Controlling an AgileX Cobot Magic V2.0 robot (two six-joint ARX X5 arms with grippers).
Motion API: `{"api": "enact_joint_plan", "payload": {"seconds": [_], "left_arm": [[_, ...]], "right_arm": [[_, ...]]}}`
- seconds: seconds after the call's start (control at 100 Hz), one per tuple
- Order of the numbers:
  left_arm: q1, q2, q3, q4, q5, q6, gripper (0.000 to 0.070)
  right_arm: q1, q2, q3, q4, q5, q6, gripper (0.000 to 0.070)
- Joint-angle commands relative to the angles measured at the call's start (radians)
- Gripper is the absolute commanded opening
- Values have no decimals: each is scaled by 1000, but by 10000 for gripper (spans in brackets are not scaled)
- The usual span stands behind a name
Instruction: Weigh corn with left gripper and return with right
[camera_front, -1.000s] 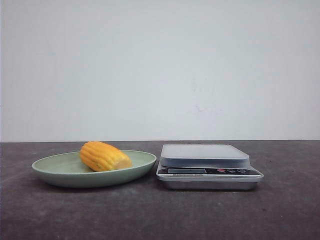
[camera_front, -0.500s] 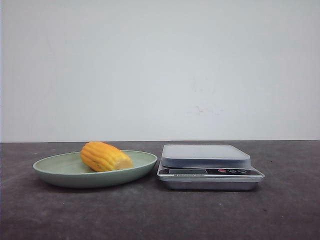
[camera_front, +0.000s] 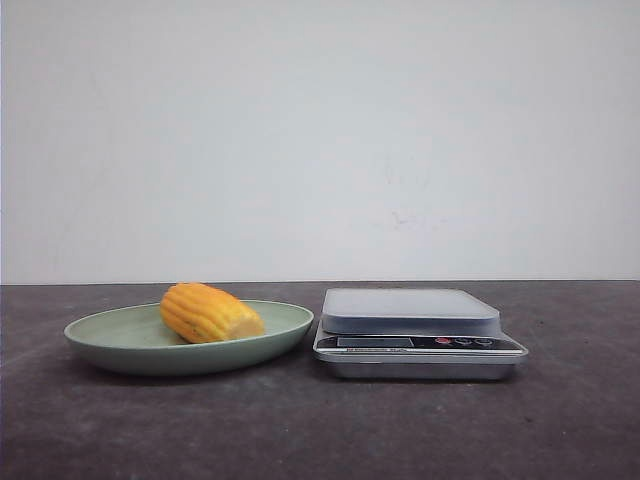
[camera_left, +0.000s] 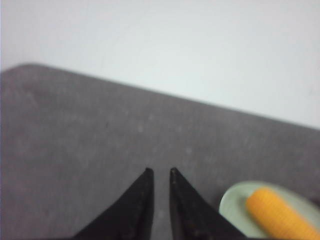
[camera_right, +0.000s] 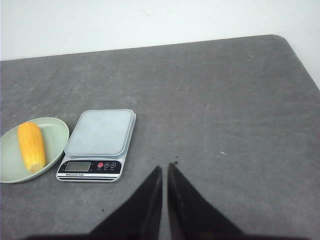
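Observation:
The corn (camera_front: 210, 313), a stubby yellow-orange cob, lies on the green plate (camera_front: 110, 335) at the left of the table. A silver digital scale (camera_front: 410, 312) stands just right of the plate, its platform bare. Neither gripper shows in the front view. In the left wrist view my left gripper (camera_left: 160, 171) hovers over bare table, its jaws nearly together and empty, with the corn (camera_left: 277, 215) and plate (camera_left: 232, 205) off to one side. In the right wrist view my right gripper (camera_right: 165, 166) is shut and empty, beside the scale (camera_right: 100, 132), with the corn (camera_right: 31, 146) and plate (camera_right: 57, 130) to the left of the scale.
The dark grey tabletop (camera_right: 225, 100) ends at a white wall behind. Its rounded far corner (camera_right: 280, 40) shows in the right wrist view. The scale's display and buttons (camera_front: 415, 342) face the front.

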Motion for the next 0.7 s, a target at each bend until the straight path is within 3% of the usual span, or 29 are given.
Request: {"api": "enact_joint_plan", "payload": {"seconds": [0.0,0.42,0.69], "left_arm": [[8,-18,-48,34,19,13,11],[60,-18,-170,66,31,51,11],[60,-18,-199,64,94,63,11]], "right_arm": [[-2,-1,12,11,0,9,10],[-2,-1,12,11,-1,10,10],[-2,-1,12,14,-1,9,10]]}}
